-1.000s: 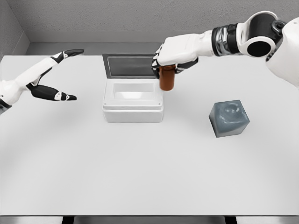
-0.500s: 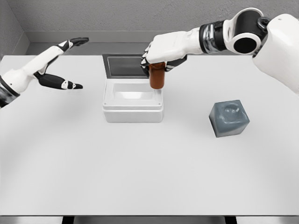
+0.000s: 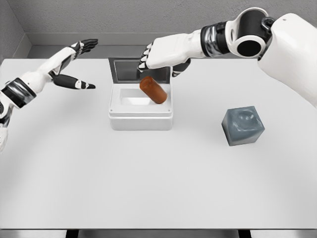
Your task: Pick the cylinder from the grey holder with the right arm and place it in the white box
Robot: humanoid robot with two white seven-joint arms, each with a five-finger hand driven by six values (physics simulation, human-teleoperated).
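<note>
Tilting hard over the white box [image 3: 141, 120], the brown cylinder [image 3: 152, 90] has its long axis running diagonal, upper-left end near the right hand [image 3: 159, 55], lower-right end pointing down toward the box's right inner wall. It sits above the box cavity, right half of the opening; can't tell if the lower end touches the box rim or floor. Right hand is just above the cylinder's upper end, palm down, fingers [image 3: 145, 58] spread and loose, not wrapped around it; whether a fingertip touches the upper end is unclear. Right arm comes in from upper right, forearm roughly level over the back of the table [image 3: 148, 188]. Box lid [image 3: 130, 69] stands open behind the cavity, dark inner face showing, partly hidden by the hand. Grey holder [image 3: 242, 125] sits well apart to the right of the box, its top socket bare. Left hand [image 3: 74, 62] hovers over the table's left rear area, well apart from the box, fingers extended and apart, thumb splayed below, holding nothing. Left arm enters from the left edge.
</note>
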